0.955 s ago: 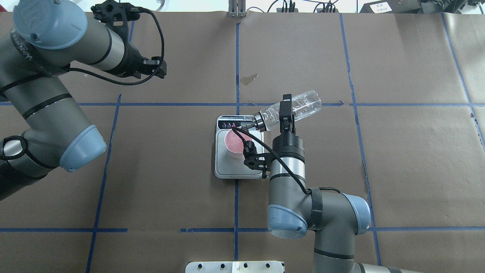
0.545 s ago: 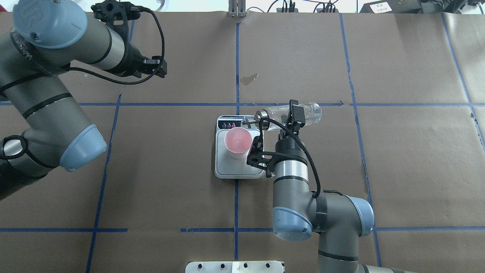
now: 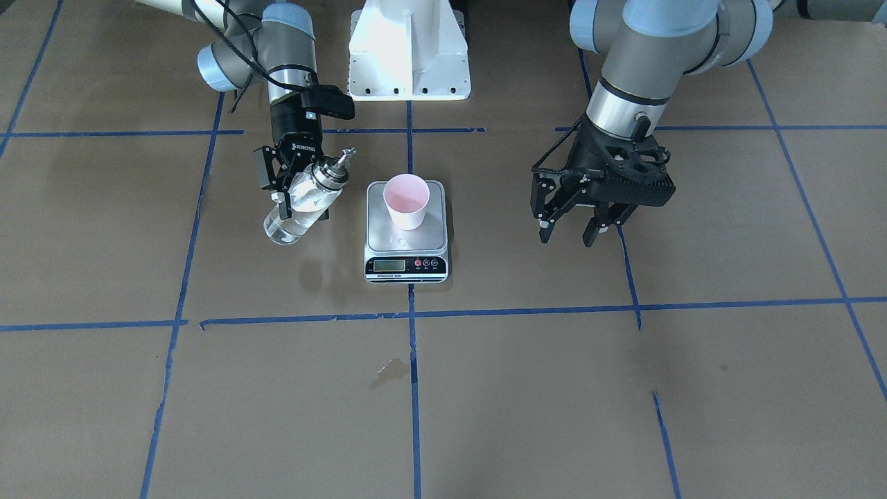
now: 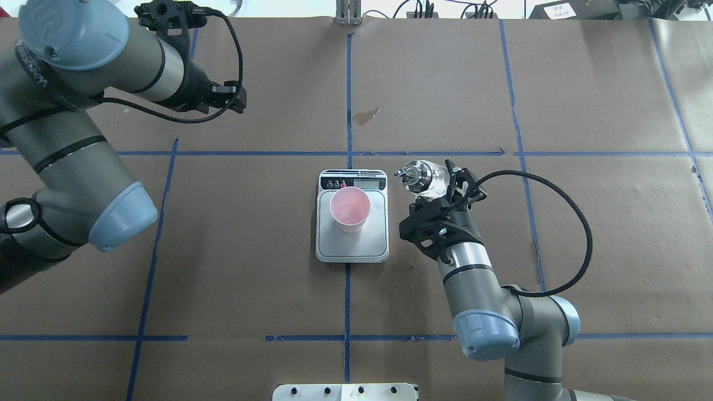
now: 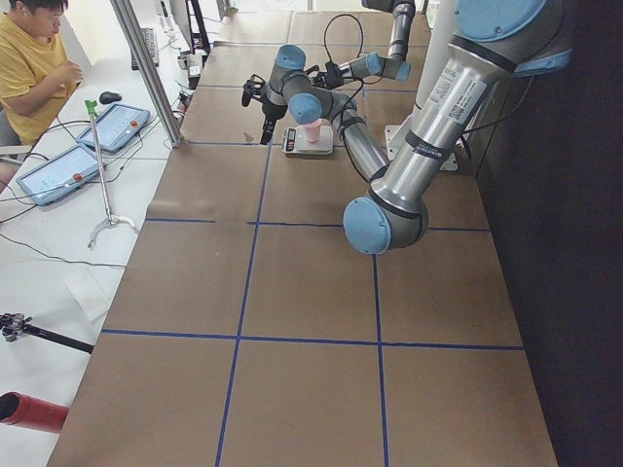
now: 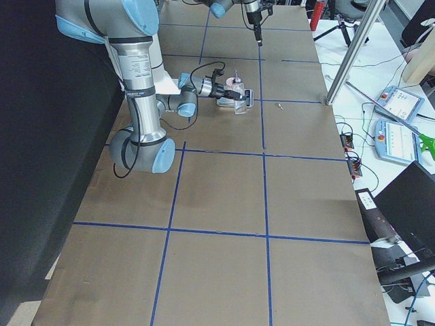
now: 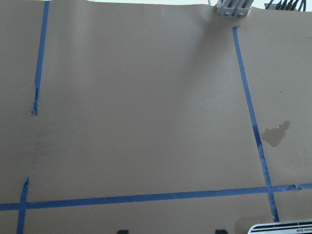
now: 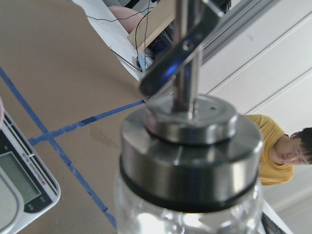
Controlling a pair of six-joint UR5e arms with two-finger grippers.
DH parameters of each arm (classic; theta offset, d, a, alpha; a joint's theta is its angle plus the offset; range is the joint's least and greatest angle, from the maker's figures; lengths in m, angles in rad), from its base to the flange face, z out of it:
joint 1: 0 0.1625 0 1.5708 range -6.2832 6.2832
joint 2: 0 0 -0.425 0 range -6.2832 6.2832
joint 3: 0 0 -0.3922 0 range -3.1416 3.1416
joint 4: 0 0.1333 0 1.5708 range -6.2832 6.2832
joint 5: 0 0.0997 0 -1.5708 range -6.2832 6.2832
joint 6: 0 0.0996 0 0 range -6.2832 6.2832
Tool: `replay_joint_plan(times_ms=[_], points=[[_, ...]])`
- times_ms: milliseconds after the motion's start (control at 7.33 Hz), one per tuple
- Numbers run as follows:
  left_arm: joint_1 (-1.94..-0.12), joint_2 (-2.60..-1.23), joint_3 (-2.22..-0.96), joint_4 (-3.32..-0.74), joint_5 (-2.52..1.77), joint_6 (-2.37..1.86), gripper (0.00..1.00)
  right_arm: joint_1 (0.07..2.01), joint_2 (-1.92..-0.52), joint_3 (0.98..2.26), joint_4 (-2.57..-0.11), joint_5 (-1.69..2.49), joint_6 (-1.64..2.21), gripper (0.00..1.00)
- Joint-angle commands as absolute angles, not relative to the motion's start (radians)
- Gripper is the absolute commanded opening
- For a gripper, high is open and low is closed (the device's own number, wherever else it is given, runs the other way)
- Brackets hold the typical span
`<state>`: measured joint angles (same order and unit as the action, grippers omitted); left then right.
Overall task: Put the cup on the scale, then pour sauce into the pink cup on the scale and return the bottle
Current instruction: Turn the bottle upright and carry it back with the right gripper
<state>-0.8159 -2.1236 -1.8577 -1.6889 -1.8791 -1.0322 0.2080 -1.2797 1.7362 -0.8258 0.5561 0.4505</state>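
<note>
The pink cup stands upright on the silver scale. My right gripper is shut on the clear glass bottle. It holds the bottle in the air just right of the scale, close to upright, with the silver spout leaning toward the scale. Clear sauce sits in the bottle's lower end. The right wrist view shows the metal cap up close and a corner of the scale. My left gripper is open and empty, far from the scale.
A dark stain marks the brown paper beyond the scale. Blue tape lines cross the table. The white robot base stands at the near edge. An operator in yellow sits at a side table with tablets.
My right gripper has turned the bottle from tipped over the cup back to near upright. It has drawn the bottle to the right, off the scale. The left arm has not moved.
</note>
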Motion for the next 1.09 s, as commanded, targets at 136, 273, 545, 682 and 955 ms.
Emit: replay_joint_plan(times_ms=[136, 273, 545, 682, 955], points=[[-0.815, -2.125, -1.859, -1.689, -1.879, -1.043, 0.67, 0.225, -1.452, 1.738, -0.594, 0.610, 0.789, 0.00], [-0.815, -2.126, -1.865, -1.689, -1.879, -1.048, 0.67, 0.236, -1.509, 1.738, -0.586, 0.614, 0.881, 0.00], [-0.815, -2.125, -1.874, -1.687, -1.879, -1.058, 0.67, 0.247, -1.583, 1.743, -0.584, 0.626, 1.001, 0.00], [-0.815, -2.123, -1.881, -1.687, -1.879, -1.063, 0.67, 0.245, -1.592, 1.746, -0.584, 0.627, 1.043, 0.00], [-0.815, -2.121, -1.885, -1.687, -1.879, -1.063, 0.67, 0.245, -1.612, 1.738, -0.584, 0.629, 1.054, 0.00]])
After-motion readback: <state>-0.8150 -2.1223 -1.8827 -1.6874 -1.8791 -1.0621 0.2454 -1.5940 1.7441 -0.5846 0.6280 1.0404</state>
